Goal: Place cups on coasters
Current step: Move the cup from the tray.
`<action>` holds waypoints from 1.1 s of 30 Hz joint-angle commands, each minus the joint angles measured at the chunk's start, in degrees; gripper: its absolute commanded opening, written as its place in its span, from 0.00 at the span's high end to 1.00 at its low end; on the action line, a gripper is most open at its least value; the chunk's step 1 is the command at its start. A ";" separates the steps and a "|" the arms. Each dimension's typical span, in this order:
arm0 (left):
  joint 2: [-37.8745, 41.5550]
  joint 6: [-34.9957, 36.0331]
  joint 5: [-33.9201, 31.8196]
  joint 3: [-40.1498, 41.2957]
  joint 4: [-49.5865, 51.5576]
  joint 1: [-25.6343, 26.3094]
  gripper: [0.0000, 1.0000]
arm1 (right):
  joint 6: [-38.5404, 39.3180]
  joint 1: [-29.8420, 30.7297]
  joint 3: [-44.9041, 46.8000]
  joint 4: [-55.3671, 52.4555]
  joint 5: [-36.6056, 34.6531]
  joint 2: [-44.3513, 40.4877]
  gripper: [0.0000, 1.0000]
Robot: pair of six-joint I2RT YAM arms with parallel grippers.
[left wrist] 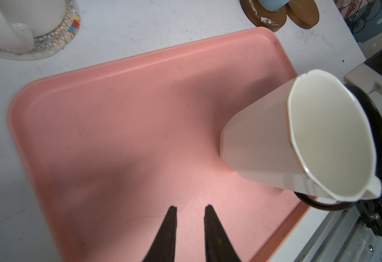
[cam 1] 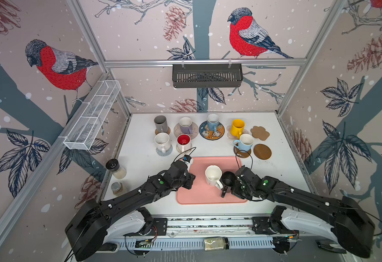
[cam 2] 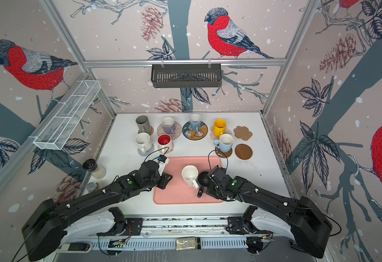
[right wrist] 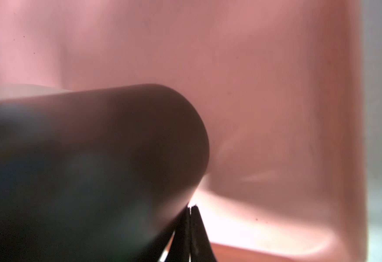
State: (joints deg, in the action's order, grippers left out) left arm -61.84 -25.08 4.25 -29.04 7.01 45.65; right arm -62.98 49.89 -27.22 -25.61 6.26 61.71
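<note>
Currently two cups sit on the pink tray [cam 1: 192, 196] at the table's front. The white mug [cam 1: 213, 175] stands upright mid-tray. The black mug [cam 1: 228, 178] is just beside it on the right-arm side, handle toward the tray's near edge.

The left gripper [left wrist: 191, 207] hovers over bare tray w/ jaws slightly apart and nothing btwn them; the white mug is off to its side, not touching. The right gripper [right wrist: 190, 207] has its jaws closed, tips pressed together right against the black mug's wall. Can't tell if they pinch any part of it.

Seven cups stand on coasters at the back:
- grey mug [cam 1: 160, 123] on straw coaster [cam 1: 168, 131]
- lavender mug [cam 1: 185, 125] on beige round [cam 1: 194, 132]
- light blue mug [cam 1: 212, 122] on blue cartoon round [cam 1: 211, 135]
- yellow mug [cam 1: 237, 128] on pink flower coaster [cam 1: 230, 135]
- 2nd light blue mug [cam 1: 244, 142] on brown disc [cam 1: 242, 154]
- speckled white mug [cam 1: 162, 141] on grey round [cam 1: 162, 153]
- red-inside mug [cam 1: 183, 141] on pale stitched round [left wrist: 58, 38]

Two coasters lie bare on the right-arm side: the tan cloud-shaped coaster [cam 1: 260, 132] and the 2nd brown disc [cam 1: 262, 151].
</note>
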 commanded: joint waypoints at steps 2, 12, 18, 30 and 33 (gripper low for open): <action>1.49 -0.47 -0.51 0.99 0.54 0.19 0.75 | 3.49 -1.57 -1.84 2.26 0.44 2.20 0.94; 2.52 -0.86 -1.36 1.09 1.26 0.15 0.75 | 9.08 -7.44 -5.01 1.39 0.46 5.73 0.94; 2.21 -1.09 -1.28 1.09 1.15 0.14 0.75 | 11.80 -10.39 -5.69 3.22 1.72 7.95 0.93; 4.46 -1.99 -2.37 1.71 2.57 0.14 0.75 | 16.72 -14.88 -8.73 3.48 2.70 12.73 0.90; 4.19 -1.81 -1.97 1.06 2.57 0.14 0.75 | 17.28 -15.08 -8.35 1.62 2.27 10.92 0.88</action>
State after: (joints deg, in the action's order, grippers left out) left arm -57.52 -26.96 2.76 -27.35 9.67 45.65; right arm -47.66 34.94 -35.55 -23.00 8.36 73.84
